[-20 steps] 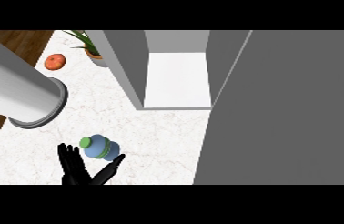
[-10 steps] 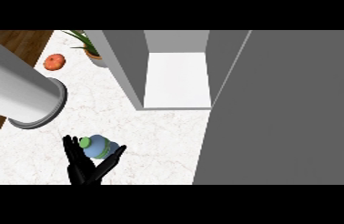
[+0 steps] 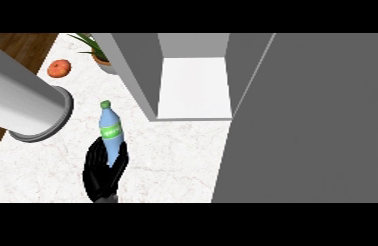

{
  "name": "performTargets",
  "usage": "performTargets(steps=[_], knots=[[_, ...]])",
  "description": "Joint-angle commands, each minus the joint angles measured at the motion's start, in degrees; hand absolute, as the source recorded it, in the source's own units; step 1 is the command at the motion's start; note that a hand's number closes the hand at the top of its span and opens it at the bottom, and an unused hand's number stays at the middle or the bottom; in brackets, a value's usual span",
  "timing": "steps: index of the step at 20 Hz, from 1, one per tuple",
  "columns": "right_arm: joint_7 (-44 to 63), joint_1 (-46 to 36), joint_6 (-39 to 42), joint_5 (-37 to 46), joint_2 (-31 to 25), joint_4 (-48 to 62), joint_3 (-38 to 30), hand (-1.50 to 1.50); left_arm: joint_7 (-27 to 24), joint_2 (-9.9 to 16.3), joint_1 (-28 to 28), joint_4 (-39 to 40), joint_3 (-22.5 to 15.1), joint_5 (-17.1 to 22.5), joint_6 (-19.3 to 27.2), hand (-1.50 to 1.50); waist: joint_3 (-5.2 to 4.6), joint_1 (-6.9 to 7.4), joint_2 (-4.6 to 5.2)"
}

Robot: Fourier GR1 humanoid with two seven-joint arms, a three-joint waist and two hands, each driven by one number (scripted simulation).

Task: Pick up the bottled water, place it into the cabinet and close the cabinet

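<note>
The water bottle point(image 3: 111, 131) is clear blue with a green cap and a green label. It is tilted, its cap pointing away from me, over the white marble counter point(image 3: 177, 160). My left hand point(image 3: 100, 176) is at the lower left of the head view, fingers curled round the bottle's lower half and hiding its base. The grey cabinet point(image 3: 139, 65) stands open just right of the bottle, showing a white shelf point(image 3: 193, 87) with nothing on it. Its door point(image 3: 303, 120) fills the right side of the view. My right hand does not show.
A thick white cylinder point(image 3: 29, 105) crosses the left edge, close above the counter beside the bottle. An orange fruit point(image 3: 59, 68) and a potted plant point(image 3: 96, 52) sit at the far left, behind the cabinet's left wall.
The bottle stood upright between the fingers, seen from above. The hand has closed on it, and the bottle now shows full length, tipped with its cap pointing away.
</note>
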Motion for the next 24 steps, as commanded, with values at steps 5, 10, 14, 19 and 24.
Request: performTargets(steps=[5,10,14,19,24], knots=[[1.6,3.1,2.4,-3.6,-1.9,-8.2,-5.7,-1.5,-5.0,-0.3,-4.3,1.9,-1.0,-4.8,4.2,1.5,0.07,0.28,-0.03],[-0.9,3.6,3.6,-5.8,-2.9,-6.3,-7.8,-1.5,-1.1,4.9,-9.6,8.7,-6.8,-11.0,-4.7,1.5,0.03,-1.19,0.28],[-3.3,4.0,3.7,-3.3,-2.4,-3.5,-5.7,-1.5,5.6,7.3,-14.1,9.0,-14.4,-15.7,-14.0,1.5,0.02,-2.81,0.19],[-5.0,7.1,3.9,-4.6,-2.6,-4.4,-9.7,-1.5,4.2,4.3,-17.4,12.2,-14.2,-15.2,-21.9,1.5,0.0,-1.3,0.21],[-8.4,11.3,8.6,-13.2,-4.2,-4.9,-19.8,-1.5,8.3,5.5,-19.3,8.7,-13.9,-14.7,-26.3,1.5,0.11,-0.16,0.01]])
